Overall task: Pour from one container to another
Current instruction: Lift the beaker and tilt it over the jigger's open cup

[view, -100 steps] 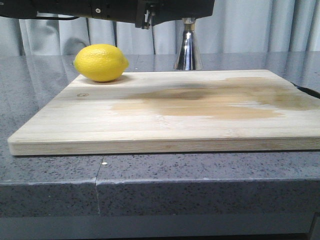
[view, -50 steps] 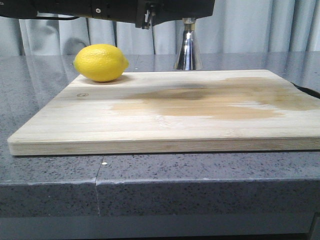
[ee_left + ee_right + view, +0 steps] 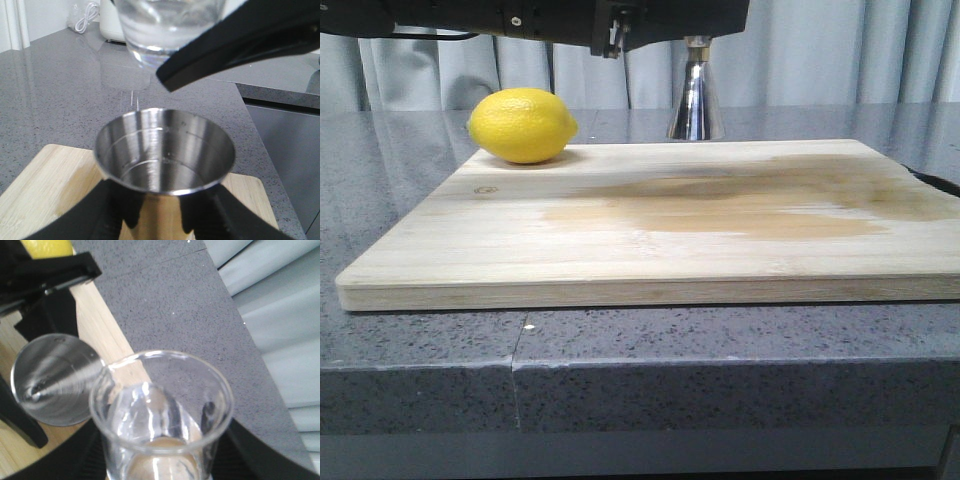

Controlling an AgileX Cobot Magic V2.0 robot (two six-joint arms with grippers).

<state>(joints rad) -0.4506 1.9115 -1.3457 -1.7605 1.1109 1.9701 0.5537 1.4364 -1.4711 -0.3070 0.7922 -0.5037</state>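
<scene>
The left pincer (image 3: 159, 220) clamps the jigger (image 3: 165, 152) low in the frame, mouth up to catch liquid. The right pincer (image 3: 155, 467) holds the beaker (image 3: 161, 412), upper centre in the left wrist view, just above and behind the jigger's rim, probably poised for tipping.

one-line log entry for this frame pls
phase: pre-pour | left gripper: holds jigger upright | right gripper: holds beaker above jigger | liquid: in beaker | lemon: on board

- Even, soft daylight over the cutting board (image 3: 650, 230) — only a faint shadow beneath the lemon (image 3: 522, 125).
- Bright streaks glare inside the jigger (image 3: 165, 152).
- Beaker (image 3: 162, 415) close up — blurred, like the fingers beside it.
</scene>
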